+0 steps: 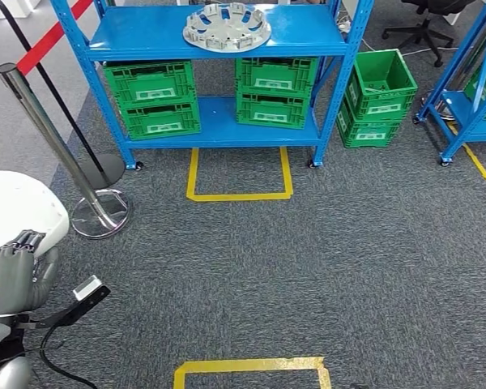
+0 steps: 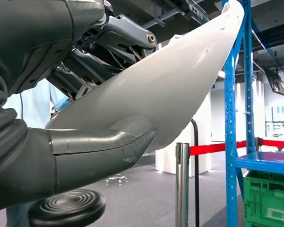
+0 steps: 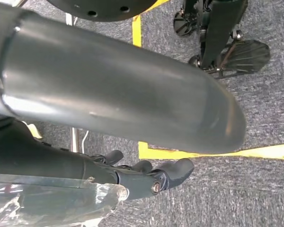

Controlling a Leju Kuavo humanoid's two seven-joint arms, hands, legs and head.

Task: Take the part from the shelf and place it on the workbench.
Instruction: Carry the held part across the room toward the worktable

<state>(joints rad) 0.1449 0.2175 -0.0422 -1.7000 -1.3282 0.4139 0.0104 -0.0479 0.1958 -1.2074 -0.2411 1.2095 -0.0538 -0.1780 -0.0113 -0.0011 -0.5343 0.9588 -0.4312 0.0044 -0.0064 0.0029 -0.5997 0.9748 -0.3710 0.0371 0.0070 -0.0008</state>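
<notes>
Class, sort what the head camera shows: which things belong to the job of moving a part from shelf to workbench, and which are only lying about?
Belongs to the job:
white part, held by the left hand
blue shelf

Lying about:
silver wheel cover on the shelf
green crates
stanchion post
yellow floor tape

white part (image 1: pixel 20 212) cut off at frame edge, left hand (image 1: pixel 11 271) partly beneath it

- Left robot hand (image 1: pixel 11 271): raised at the robot's left side, thumb (image 2: pixel 97 156) below and fingers (image 2: pixel 108 42) above a white curved panel, gripping it.
- Right robot hand (image 3: pixel 133 142): hangs toward the floor, thumb extended, dark fingers (image 3: pixel 169 172) curled loosely, holding nothing.
</notes>
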